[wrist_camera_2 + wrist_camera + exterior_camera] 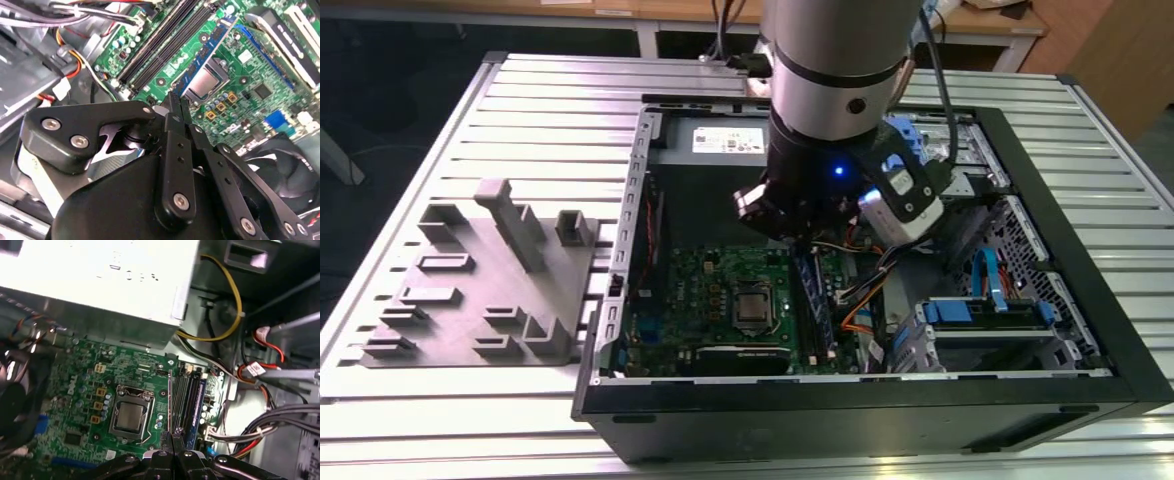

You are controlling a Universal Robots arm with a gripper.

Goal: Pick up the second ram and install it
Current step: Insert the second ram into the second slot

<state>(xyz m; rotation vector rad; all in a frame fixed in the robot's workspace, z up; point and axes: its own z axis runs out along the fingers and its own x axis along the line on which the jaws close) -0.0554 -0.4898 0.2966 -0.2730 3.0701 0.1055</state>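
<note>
One gripper (176,102), pinched narrow on an end of the second ram (209,56), holds the stick jutting ahead of its tips over the motherboard (60,390); light, stiff and fragile, it seems best held by bare edges.

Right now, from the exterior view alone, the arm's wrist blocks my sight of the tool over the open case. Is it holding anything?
Observer: Yes. In the second wrist view the tool is closed on the second ram, which sticks out past its tips.
Operator: Is it in a slot yet?
Observer: No. In the first wrist view its thin edge lies beside the black slot rails, not in them.
Operator: How is it turned?
Observer: In both wrist views it runs roughly parallel to those rails.
</note>
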